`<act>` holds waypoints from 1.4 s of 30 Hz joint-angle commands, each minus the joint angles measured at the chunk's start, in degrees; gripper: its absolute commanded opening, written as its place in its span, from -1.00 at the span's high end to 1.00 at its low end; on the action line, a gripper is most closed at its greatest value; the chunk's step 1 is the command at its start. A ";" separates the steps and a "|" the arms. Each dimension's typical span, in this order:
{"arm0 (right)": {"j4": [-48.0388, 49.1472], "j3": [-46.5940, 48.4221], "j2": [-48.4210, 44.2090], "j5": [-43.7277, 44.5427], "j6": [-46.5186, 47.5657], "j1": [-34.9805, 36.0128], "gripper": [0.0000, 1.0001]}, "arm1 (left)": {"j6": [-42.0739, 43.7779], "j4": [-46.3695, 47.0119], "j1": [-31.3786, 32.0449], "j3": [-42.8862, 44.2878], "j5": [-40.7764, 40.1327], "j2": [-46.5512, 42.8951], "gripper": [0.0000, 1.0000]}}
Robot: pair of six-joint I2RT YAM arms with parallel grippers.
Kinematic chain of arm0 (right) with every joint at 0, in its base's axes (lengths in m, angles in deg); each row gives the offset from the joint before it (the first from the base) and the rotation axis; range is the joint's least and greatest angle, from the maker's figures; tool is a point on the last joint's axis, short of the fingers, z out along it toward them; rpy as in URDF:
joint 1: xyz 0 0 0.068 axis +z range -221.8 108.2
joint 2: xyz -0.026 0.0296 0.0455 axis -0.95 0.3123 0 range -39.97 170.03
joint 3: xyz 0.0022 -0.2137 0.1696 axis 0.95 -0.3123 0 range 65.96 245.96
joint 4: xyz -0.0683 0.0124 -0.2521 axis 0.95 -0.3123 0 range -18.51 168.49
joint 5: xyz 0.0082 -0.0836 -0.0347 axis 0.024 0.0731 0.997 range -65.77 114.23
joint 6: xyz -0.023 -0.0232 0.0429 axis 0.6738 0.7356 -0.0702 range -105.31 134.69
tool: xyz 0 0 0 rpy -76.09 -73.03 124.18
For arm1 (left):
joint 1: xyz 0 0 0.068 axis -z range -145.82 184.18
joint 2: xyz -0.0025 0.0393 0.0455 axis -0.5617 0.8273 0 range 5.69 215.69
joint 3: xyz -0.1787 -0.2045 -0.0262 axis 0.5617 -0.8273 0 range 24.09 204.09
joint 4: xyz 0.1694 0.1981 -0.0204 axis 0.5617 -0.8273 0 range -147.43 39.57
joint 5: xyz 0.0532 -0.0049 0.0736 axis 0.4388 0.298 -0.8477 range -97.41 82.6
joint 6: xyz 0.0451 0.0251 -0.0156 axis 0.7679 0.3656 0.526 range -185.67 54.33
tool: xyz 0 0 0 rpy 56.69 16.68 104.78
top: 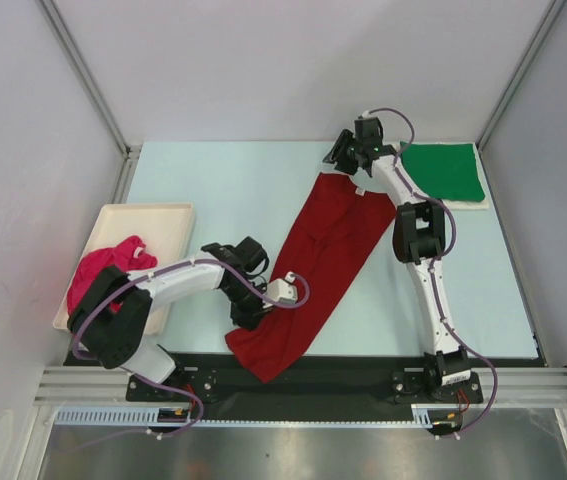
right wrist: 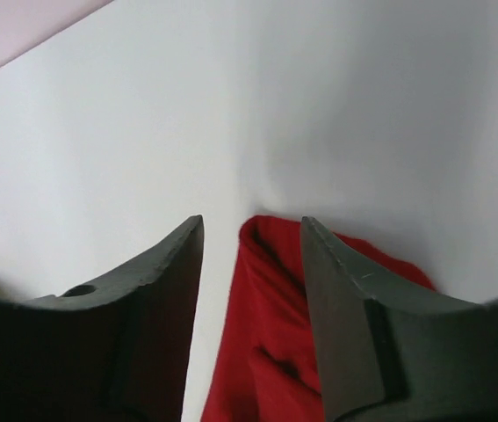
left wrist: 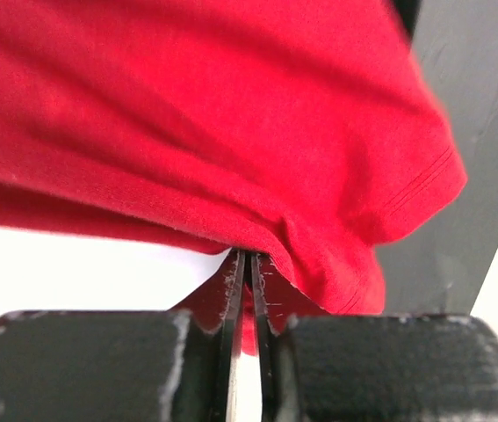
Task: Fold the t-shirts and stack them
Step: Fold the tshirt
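– Gripping what with the left fingers (left wrist: pixel 108 360)?
– Pinching a fold of the soft red shirt (top: pixel 323 260), nearly closed; draping it long and creased across the smooth pale counter (top: pixel 223 190).
– And the right fingers (right wrist: pixel 143 308)?
– Gaping wide, hovering by its far end.

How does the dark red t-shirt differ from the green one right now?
The dark red t-shirt lies stretched in a long diagonal strip across the table; the green t-shirt sits folded into a neat square at the far right corner. The left end effector pinches the red one; nothing grips the green one. Both are plain cloth.
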 commanded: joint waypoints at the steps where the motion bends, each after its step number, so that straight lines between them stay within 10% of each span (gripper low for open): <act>1: -1.63 -0.69 -9.93 2.88 4.26 -0.42 -0.09 | -1.57 -0.90 -1.03 -2.78 -3.55 -3.52 0.78; 10: -2.09 -43.68 -39.97 20.10 10.08 -2.62 -0.11 | -4.39 -3.71 -10.52 -3.04 -5.69 -6.33 0.34; 17: 3.55 -59.77 -43.28 14.85 5.68 -8.86 -0.03 | -4.47 -4.85 -11.66 -2.17 -5.86 -9.06 0.10; 26: 3.38 -58.37 -37.56 10.45 4.81 -10.35 0.16 | -5.70 -4.50 -11.67 -1.02 -4.90 -10.21 0.01; 33: 4.60 -50.56 -28.87 4.22 3.50 -12.11 1.00 | -6.05 -4.68 -11.67 0.03 -4.72 -9.50 -0.01; 42: -0.04 -6.73 -3.92 -3.96 -0.91 -8.86 1.00 | -8.34 -1.43 -10.27 4.34 -4.46 -5.38 -0.02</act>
